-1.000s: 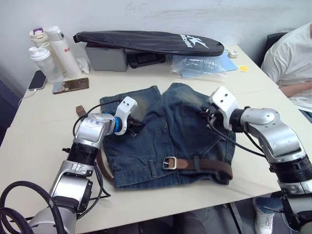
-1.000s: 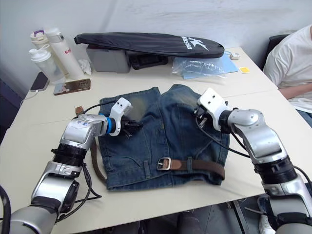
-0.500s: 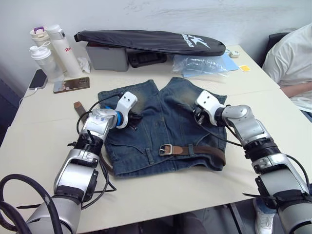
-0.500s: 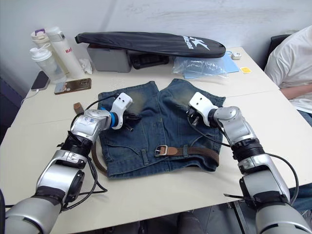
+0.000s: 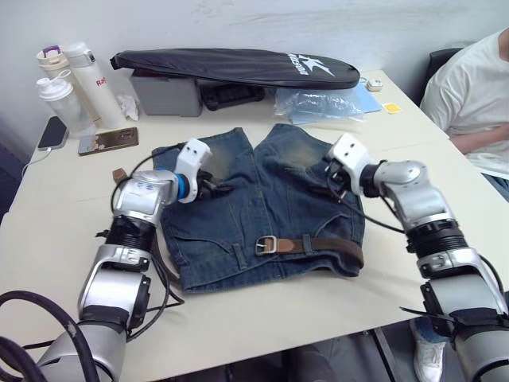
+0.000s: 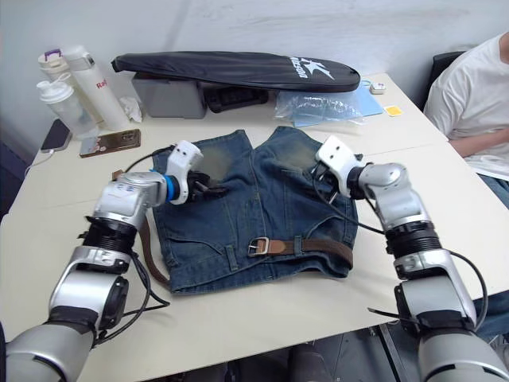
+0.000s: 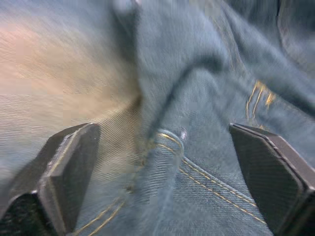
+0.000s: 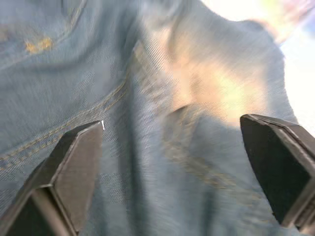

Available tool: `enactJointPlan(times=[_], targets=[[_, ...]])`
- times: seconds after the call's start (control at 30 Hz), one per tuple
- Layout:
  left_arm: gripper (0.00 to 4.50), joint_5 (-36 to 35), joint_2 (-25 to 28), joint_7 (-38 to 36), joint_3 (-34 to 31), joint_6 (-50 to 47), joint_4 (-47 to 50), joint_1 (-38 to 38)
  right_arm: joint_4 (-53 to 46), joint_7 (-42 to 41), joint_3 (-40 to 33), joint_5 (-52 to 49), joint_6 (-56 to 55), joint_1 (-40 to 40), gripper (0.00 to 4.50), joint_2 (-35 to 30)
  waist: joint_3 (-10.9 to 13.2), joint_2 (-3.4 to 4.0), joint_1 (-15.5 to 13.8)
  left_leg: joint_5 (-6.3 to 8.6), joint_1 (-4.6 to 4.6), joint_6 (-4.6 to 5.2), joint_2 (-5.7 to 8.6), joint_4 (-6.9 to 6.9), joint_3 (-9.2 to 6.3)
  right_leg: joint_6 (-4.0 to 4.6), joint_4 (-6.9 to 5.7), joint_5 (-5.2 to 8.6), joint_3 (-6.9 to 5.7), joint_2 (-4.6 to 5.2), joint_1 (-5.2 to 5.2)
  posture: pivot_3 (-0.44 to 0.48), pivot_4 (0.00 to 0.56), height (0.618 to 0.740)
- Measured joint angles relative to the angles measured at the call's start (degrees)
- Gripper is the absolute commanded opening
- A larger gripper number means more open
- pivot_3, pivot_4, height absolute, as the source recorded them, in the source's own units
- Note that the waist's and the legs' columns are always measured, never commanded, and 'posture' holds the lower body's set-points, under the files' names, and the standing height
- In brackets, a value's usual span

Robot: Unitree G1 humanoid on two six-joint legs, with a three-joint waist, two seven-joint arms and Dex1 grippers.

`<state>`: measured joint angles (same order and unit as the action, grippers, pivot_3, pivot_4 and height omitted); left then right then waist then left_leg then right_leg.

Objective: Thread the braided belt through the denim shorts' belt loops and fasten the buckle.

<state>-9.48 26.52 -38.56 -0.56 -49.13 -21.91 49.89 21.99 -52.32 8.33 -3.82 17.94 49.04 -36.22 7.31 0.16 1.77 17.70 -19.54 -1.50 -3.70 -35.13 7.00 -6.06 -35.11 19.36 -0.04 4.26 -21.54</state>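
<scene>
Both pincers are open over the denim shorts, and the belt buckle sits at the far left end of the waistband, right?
Not quite. The buckle sits near the middle of the denim shorts' waistband, as the left eye view shows. Both the left pincer and right pincer are open over the denim.

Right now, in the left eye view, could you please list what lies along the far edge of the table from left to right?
Bottles → grey box → plastic bag → small white thing, with a long black bag lying across the box.
</scene>
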Motion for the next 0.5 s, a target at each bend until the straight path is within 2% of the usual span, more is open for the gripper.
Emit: enactJointPlan(times=[0.1,0.23,0.33,0.5], targets=[[4.5,-3.0,2.8,-0.6,-2.4,-6.5,5.7,-2.0,-8.0,-2.9,-1.9,-3.6,4.6,-2.1,4.42,-1.3,0.0,0.0,0.0,0.04,0.11,-0.08,-0.01,-0.01,-0.09,0.0,-0.05,0.0,0.1,-0.07,0.02,0.0,0.15,0.74],[4.5,-7.8,6.3,-0.2,-9.5,-15.4,11.3,-4.8,-22.5,-7.5,-3.3,-12.1,13.6,-6.3,4.42,-2.5,0.0,0.01,-0.1,0.07,0.15,-0.13,-0.1,-0.01,-0.15,0.0,-0.13,0.0,0.17,-0.09,0.03,0.0,0.15,0.74],[4.5,-9.8,10.5,1.0,-15.7,-20.4,14.5,-9.5,-33.3,-10.5,-4.3,-18.8,21.4,-9.7,4.42,-5.9,0.0,0.01,-0.1,0.14,0.17,-0.16,-0.11,0.09,-0.19,0.02,-0.1,0.01,0.19,-0.02,0.05,0.0,0.15,0.74],[4.5,-11.2,13.0,4.5,-26.1,-27.0,18.4,-18.8,-42.6,-13.6,-5.1,-27.8,28.3,-13.8,4.42,-8.3,0.0,-0.12,-0.2,0.25,0.18,0.03,-0.1,0.01,-0.22,0.03,-0.06,0.01,0.19,0.29,0.13,0.0,0.15,0.74]])
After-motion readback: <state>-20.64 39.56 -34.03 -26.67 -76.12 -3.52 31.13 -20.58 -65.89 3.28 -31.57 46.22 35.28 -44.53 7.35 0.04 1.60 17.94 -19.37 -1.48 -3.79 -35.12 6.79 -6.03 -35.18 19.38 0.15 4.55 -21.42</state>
